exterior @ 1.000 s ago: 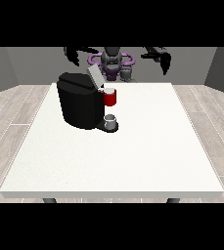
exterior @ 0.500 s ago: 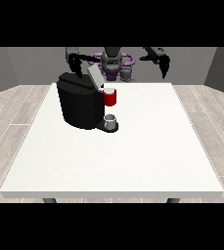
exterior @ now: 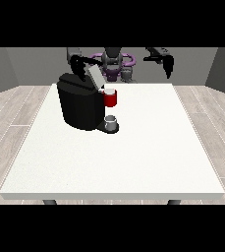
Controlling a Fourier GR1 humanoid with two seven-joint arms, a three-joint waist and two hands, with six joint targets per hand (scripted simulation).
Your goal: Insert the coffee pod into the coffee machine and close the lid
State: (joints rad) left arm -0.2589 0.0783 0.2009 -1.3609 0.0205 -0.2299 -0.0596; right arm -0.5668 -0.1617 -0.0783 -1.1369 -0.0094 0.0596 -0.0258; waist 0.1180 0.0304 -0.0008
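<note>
Coffee machine (exterior: 80, 106), black and boxy, stands on the white table (exterior: 133, 157) toward the far side and at the view's left; its grey lid (exterior: 95, 77) is tilted up and open; a red thing at the machine (exterior: 111, 98) sits at its front, facing the view's right; below that, on the machine's base, rests a small grey thing (exterior: 111, 120) that is not the coffee pod, as the pod already sits in the red holder; the hand at the view's left (exterior: 78, 66) hangs just above the machine's top, beside the raised lid, and whether its fingers are spread or curled cannot be told; the hand at the view's right (exterior: 168, 65) is held high over the table's far edge, well apart from the machine, its fingers pointing downward and seemingly relaxed, holding nothing; the robot's body (exterior: 114, 64) sits behind the table, between the two arms; judged from this, the lid is not yet closed; the risk is that the near hand knocks the machine sideways, because it hovers so close to the lid and top.
</note>
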